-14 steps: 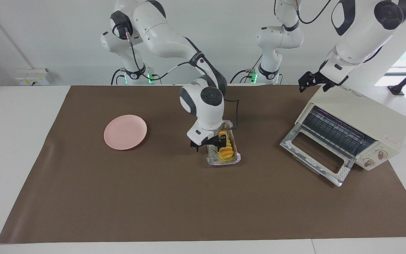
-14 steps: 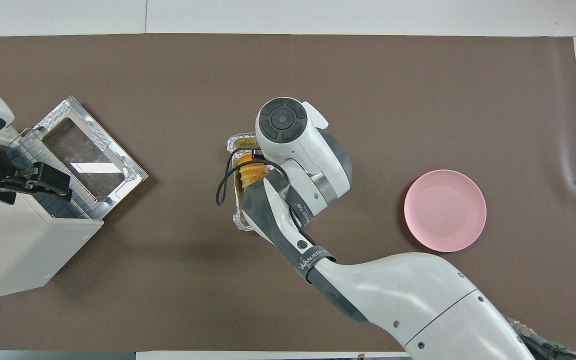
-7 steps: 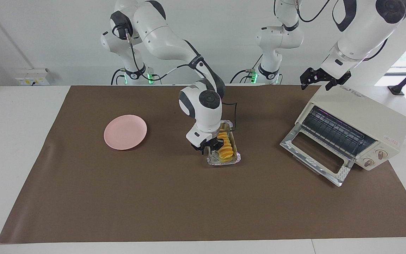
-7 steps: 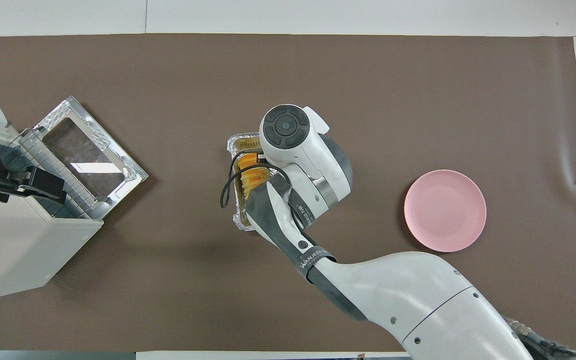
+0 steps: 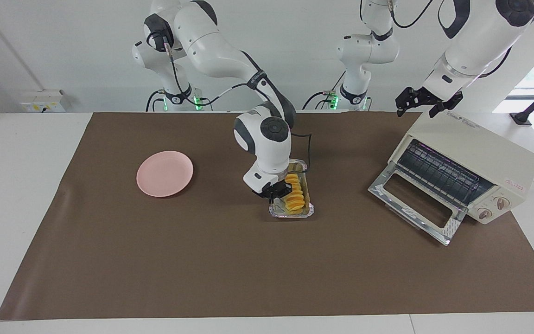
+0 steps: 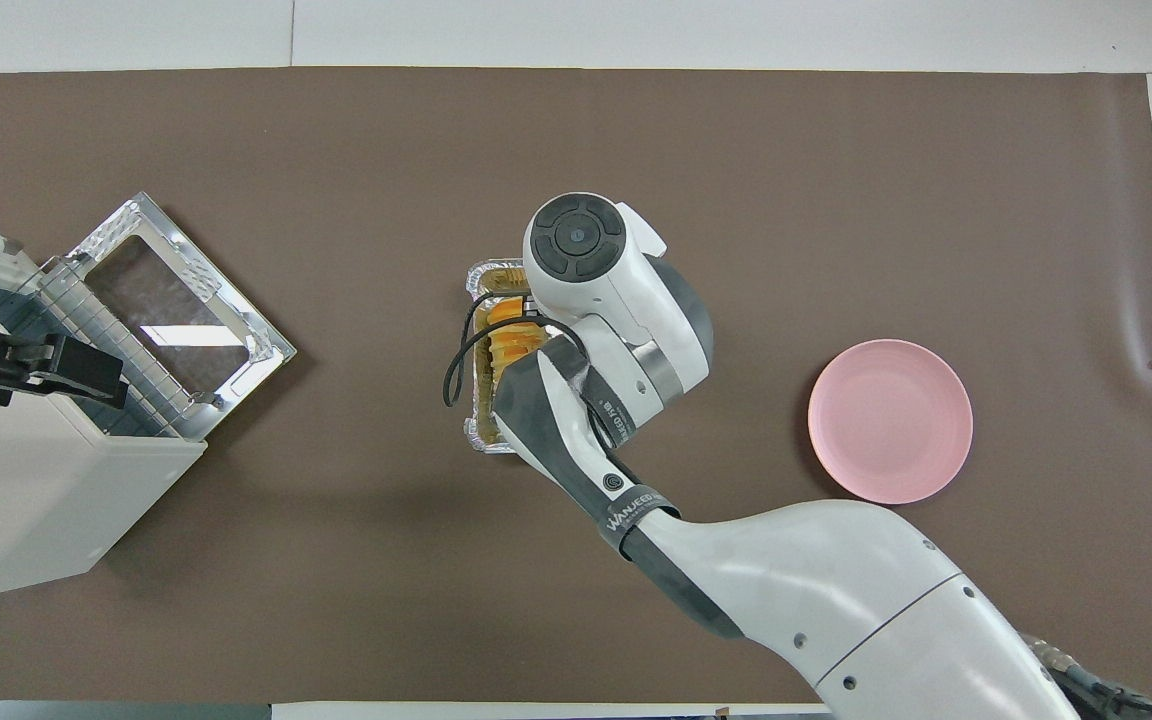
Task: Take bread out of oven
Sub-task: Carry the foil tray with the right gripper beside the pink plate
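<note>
Right gripper (image 5: 280, 190) is seen low at the foil tray (image 5: 306, 211), down at the side of the bread (image 5: 295, 195) toward the right arm's end of the table — whether its fingers are spread or closed, and on what, cannot be told, since the wrist hides them from overhead and the facing view shows only dark finger parts against the loaf. Bread is found lying in the foil tray near the middle of the brown mat (image 5: 202, 260), well apart from the oven (image 5: 471, 162); only a sliver of loaf (image 6: 504, 345) and tray rim (image 6: 481, 275) is seen past the wrist from above. Oven is placed at the left arm's end of the table, its glass door (image 5: 413, 204) dropped open onto the mat and the wire rack (image 5: 438, 174) exposed; two knobs (image 5: 492, 208) are seen on its front. Left gripper (image 5: 422, 103) is held up in the air over the oven's top edge, apparently not touching it — its fingers are seen spread. Pink plate (image 5: 165, 173) is set on the mat toward the right arm's end, well apart from the tray.
</note>
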### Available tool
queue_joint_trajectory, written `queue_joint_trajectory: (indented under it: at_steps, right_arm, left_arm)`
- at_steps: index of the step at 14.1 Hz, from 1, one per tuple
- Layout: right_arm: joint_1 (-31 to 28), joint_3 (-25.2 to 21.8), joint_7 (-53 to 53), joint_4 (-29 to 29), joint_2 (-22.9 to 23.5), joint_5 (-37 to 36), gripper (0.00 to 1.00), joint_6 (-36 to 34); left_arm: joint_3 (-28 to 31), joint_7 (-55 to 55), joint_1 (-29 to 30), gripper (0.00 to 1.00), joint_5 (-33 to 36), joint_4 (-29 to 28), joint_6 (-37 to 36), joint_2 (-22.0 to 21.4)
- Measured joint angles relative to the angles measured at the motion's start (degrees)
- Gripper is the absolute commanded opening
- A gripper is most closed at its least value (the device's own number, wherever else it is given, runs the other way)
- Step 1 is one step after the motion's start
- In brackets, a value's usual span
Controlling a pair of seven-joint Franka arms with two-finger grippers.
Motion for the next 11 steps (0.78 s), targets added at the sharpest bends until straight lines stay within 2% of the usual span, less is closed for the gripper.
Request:
queue_joint_trajectory:
  at_steps: [2, 5, 8, 11]
  right_arm:
    - [-2.3, -0.3, -0.8, 3.3, -0.2, -0.1, 0.0, -5.2]
    - [-10.4, -0.4, -9.6, 8.8, -0.8, 0.0, 0.0, -10.4]
    - [-19.0, -0.2, -21.0, 9.9, -0.6, 0.1, 0.0, -10.0]
    - [-25.0, 0.0, -31.7, 9.9, 0.4, 0.2, 0.0, -5.5]
  left_arm:
    - [0.0, 0.0, 0.0, 1.0, 0.0, 0.0, 0.0, 0.0]
    - [0.0, 0.0, 0.0, 1.0, 0.0, 0.0, 0.0, 0.0]
    - [0.0, 0.0, 0.0, 1.0, 0.0, 0.0, 0.0, 0.0]
    - [0.0, 0.0, 0.0, 1.0, 0.0, 0.0, 0.0, 0.0]
